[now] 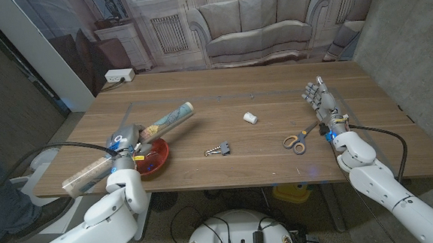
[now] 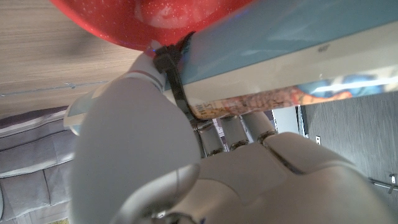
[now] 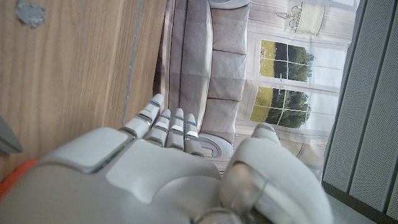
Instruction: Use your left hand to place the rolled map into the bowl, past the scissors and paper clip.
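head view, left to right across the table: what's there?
rolled map held by left hand → red bowl → binder clip → small white cylinder → scissors → right hand

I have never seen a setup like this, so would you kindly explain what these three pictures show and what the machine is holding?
This is a two-armed robot standing at a wooden table. The wide picture comes from a camera on its head, looking down. The other two come from cameras on its wrists, looking along the palm side of each hand, so they appear turned.

The left hand grips a long rolled map over a red bowl; the left wrist view shows the map and bowl close up. The right hand holds nothing, fingers extended, beside orange-handled scissors. A paper clip and a small white object lie mid-table.
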{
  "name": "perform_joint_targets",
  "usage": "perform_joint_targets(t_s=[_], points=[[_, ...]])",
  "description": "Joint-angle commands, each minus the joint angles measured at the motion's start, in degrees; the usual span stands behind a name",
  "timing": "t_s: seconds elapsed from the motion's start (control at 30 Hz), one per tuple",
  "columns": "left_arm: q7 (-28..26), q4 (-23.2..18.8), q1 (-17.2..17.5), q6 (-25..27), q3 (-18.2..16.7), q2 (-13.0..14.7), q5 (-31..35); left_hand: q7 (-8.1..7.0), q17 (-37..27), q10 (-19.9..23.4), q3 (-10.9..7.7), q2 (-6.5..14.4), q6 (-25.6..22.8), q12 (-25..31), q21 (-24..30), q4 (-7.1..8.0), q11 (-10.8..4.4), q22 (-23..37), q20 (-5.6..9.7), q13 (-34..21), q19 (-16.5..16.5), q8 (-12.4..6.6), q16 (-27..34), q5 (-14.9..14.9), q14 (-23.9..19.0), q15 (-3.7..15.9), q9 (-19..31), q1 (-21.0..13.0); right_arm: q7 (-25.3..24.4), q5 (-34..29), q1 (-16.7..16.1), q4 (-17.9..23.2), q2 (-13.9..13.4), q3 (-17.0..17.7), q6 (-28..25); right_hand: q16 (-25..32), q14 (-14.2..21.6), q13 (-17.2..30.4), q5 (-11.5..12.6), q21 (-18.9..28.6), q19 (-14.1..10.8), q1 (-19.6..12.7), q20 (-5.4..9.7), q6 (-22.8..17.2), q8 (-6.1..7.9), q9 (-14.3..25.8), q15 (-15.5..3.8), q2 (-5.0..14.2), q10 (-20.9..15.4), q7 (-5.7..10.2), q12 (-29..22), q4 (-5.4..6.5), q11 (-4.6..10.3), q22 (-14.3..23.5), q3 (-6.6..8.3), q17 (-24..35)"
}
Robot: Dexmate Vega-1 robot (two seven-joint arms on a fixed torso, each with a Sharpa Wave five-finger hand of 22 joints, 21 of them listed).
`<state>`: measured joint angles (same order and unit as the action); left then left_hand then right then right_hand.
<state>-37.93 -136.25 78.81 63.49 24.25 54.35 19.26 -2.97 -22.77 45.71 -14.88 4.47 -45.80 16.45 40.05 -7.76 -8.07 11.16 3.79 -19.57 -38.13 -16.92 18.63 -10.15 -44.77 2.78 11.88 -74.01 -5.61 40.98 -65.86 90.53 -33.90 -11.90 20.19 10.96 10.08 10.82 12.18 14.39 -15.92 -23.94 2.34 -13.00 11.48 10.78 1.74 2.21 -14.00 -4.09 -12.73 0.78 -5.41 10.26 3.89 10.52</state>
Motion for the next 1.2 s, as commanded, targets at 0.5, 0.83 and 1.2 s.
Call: perform_joint_targets(t_s=[0.5,0.83,1.2], points=[[-3.62,-1.21,5.96,0.62,-3.00,-2.03,-0.71,0.12,-0.36,0.91,-1.68,2.70,-1.17,-0.33,0.88,1.27,-0.14,-0.03,2.15,-0.47,0.41,0.21,-0.01,-0.30,-3.20,7.90,0.14,-2.52,0.15,0.13,0.51,-0.16,-0.13,-0.19,-0.47,-0.18,0.29,0.24,-0.17,-0.19,-0.37,-0.24,-0.02,-0.25,-0.12,0.33,0.05,0.30,-0.44,-0.23,0.04,0.00,0.03,0.23,-0.29,0.12],[-3.15,0.43,4.46,-0.77,-2.16,-1.99,-0.86,0.01,-0.50,0.92,-1.77,2.73,-1.25,-0.51,1.11,1.28,-0.09,-0.05,2.02,-0.62,0.71,0.29,-0.17,-0.30,-3.04,7.82,0.15,-2.48,0.30,0.15,1.17,-0.67,0.04,-0.71,-1.08,-0.17,0.29,0.24,-0.17,-0.29,-0.40,-0.24,-0.02,-0.27,-0.11,0.33,0.04,0.34,-0.42,-0.18,0.05,-0.03,0.06,0.23,-0.31,0.12],[-2.58,2.09,2.46,-2.20,-1.19,-2.23,-1.00,-0.04,-0.64,0.99,-1.81,2.69,-1.20,-0.67,1.35,1.33,-0.15,-0.09,2.02,-0.81,1.00,0.43,-0.33,-0.28,-2.93,7.81,0.16,-2.34,-0.10,0.25,1.05,-0.72,0.02,-0.64,-1.34,-0.16,0.33,0.24,-0.17,-0.40,-0.43,-0.22,-0.02,-0.27,-0.11,0.33,-0.03,0.38,-0.45,-0.27,0.04,-0.04,0.07,0.24,-0.35,0.13]])
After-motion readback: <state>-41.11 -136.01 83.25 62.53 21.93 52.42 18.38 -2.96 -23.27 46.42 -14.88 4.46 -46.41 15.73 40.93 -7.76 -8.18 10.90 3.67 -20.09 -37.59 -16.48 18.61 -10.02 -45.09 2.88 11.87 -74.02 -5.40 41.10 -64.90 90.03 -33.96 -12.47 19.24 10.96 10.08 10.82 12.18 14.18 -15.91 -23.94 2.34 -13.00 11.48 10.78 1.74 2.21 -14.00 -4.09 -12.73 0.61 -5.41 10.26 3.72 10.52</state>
